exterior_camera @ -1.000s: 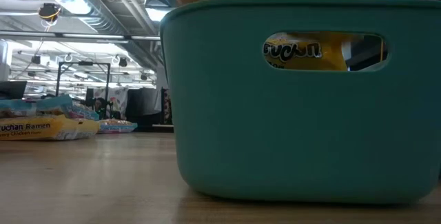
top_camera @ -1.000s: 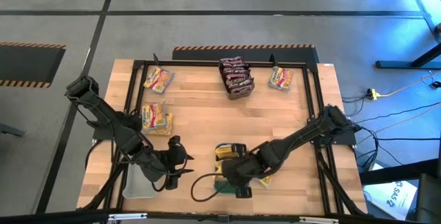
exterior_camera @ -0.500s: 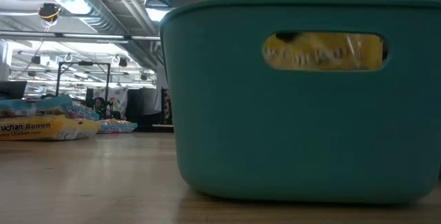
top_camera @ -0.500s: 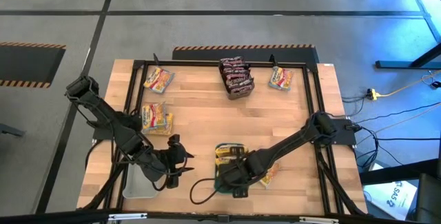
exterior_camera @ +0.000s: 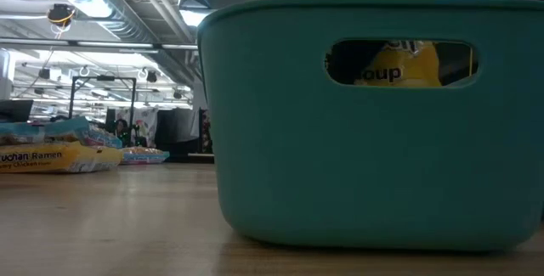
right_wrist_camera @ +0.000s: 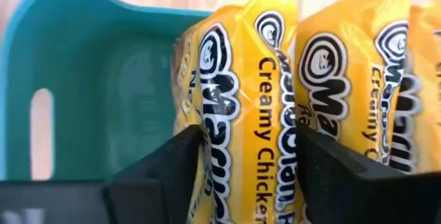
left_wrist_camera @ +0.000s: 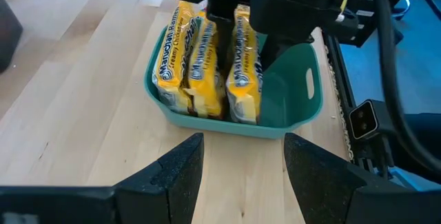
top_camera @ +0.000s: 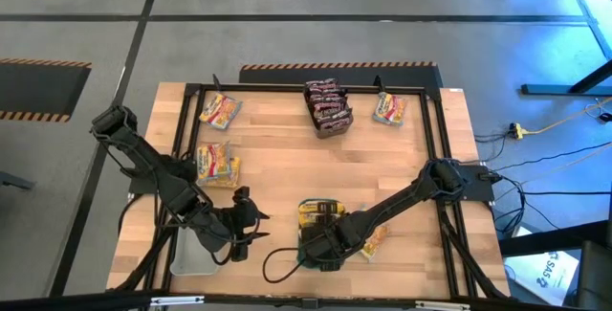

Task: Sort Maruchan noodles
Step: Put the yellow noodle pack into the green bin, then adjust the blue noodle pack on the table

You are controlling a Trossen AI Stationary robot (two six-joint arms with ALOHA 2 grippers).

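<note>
A teal bin [top_camera: 321, 254] stands near the table's front edge, with three yellow Maruchan packets [left_wrist_camera: 203, 65] on edge inside it. My right gripper [right_wrist_camera: 248, 141] reaches down into the bin and is open. Its fingers stand on either side of the packet nearest the bin's free part [right_wrist_camera: 241, 93], which also shows through the handle hole [exterior_camera: 399, 64]. To the bin's left my left gripper [left_wrist_camera: 241, 148] hangs open above the table, with nothing between its fingers. My right gripper comes at the yellow packet's upper edge [left_wrist_camera: 244, 27] from above, pointing steeply down, one finger [right_wrist_camera: 165, 162] at each face. Whether the fingers touch it, I cannot tell. The packet stands on edge in the bin, leaning against the one beside it [right_wrist_camera: 344, 79].
Loose packets lie at the far left [top_camera: 220, 110], the left [top_camera: 217, 163] and the far right [top_camera: 389, 108]. Another lies just right of the teal bin [top_camera: 375, 241]. A bin of dark packets [top_camera: 327, 107] stands at the far middle, and a pale tray [top_camera: 189, 255] at the near left.
My right gripper has sunk into the teal bin and tipped more steeply downward. The yellow packet, which showed above the bin's rim in the low view, is now down inside and stands beside the other two.
</note>
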